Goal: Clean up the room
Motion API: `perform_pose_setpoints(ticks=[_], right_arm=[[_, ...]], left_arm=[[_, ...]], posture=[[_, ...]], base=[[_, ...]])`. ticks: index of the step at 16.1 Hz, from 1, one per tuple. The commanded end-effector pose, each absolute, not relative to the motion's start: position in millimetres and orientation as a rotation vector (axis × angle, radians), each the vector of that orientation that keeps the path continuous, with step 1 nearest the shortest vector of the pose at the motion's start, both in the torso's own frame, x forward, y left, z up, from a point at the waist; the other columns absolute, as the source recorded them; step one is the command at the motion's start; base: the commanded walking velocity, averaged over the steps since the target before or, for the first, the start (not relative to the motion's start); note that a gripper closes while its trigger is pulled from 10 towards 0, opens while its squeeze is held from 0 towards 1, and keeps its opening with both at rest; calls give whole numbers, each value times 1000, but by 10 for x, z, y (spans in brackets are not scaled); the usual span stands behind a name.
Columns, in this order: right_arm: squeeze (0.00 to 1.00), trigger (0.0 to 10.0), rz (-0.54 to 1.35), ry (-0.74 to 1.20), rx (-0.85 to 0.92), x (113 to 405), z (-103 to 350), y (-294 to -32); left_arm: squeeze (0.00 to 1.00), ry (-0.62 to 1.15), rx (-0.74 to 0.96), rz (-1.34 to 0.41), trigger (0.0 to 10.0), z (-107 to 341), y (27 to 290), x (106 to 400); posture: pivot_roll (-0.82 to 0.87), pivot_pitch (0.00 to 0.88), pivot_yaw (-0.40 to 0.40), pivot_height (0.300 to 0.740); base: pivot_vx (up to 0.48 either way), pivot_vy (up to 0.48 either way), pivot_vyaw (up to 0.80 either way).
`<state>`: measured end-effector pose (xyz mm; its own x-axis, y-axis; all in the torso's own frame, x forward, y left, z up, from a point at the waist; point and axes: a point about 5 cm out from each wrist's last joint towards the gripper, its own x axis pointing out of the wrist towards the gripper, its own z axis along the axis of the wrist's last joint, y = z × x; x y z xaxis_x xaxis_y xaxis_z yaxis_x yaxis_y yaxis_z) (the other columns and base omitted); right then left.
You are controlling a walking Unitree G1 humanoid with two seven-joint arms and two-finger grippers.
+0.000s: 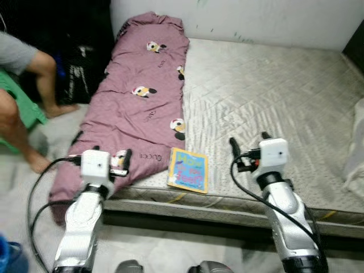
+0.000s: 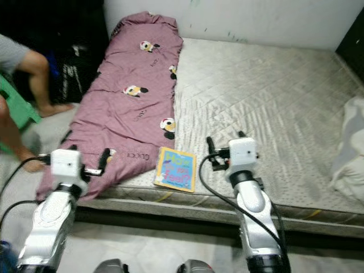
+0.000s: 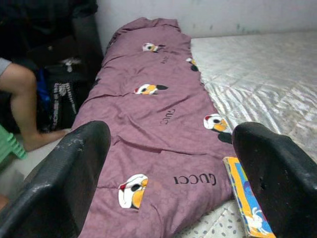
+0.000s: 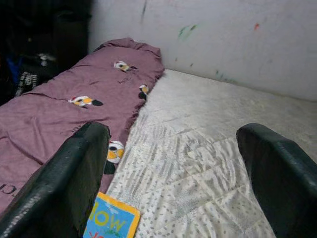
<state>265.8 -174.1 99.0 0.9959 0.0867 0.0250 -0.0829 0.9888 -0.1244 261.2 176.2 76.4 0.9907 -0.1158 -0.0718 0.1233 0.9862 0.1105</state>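
A mattress [image 1: 273,108] fills the centre and right of the head views, lying low on a pale floor [image 1: 148,250] against a white wall [image 1: 256,17]. A mauve blanket [image 1: 142,96] with cartoon prints runs along its left side, from the wall at the upper middle of the frame down to the lower left, where its end spills over the mattress edge. Just beside the blanket's lower right corner, near the front edge of the mattress, lies a book [image 1: 188,170] with a yellow and blue cover, flat on the quilted surface.

The left gripper [image 1: 122,162] is at the lower left of the frame, over the blanket's lower end; in the left wrist view its fingers [image 3: 59,178] stand wide apart with blanket and book edge between them, holding nothing. The right gripper [image 1: 248,142] is at the lower centre-right, over bare mattress just right of the book; in the right wrist view its fingers [image 4: 64,183] are likewise spread wide and empty.

At the far right edge of the frame a white cloth [image 1: 357,148] lies bunched on the mattress. At the upper left a person's legs [image 1: 34,96] rest on the floor by a green stool [image 1: 25,102], with a dark bag [image 1: 77,77] behind.
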Motion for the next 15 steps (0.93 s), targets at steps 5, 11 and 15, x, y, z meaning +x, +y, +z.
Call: perform_pose_setpoints(ticks=[5, 11, 15], right_arm=[[0, 10000, 43, -33, -146, 2562, 949, -1788], [0, 10000, 73, -39, -154, 2565, 917, -1712], [0, 10000, 14, -17, -161, 2419, 867, -1885]], left_arm=[[0, 70, 125, -202, 10000, 751, 1647, 2773], [0, 106, 125, -209, 10000, 614, 1687, 2741], [0, 126, 117, -205, 10000, 507, 1707, 2640]], posture=[[-136, 4, 43, 740], [-139, 0, 50, 740], [-136, 0, 46, 740]], base=[[0, 0, 0], [0, 0, 0], [0, 0, 0]])
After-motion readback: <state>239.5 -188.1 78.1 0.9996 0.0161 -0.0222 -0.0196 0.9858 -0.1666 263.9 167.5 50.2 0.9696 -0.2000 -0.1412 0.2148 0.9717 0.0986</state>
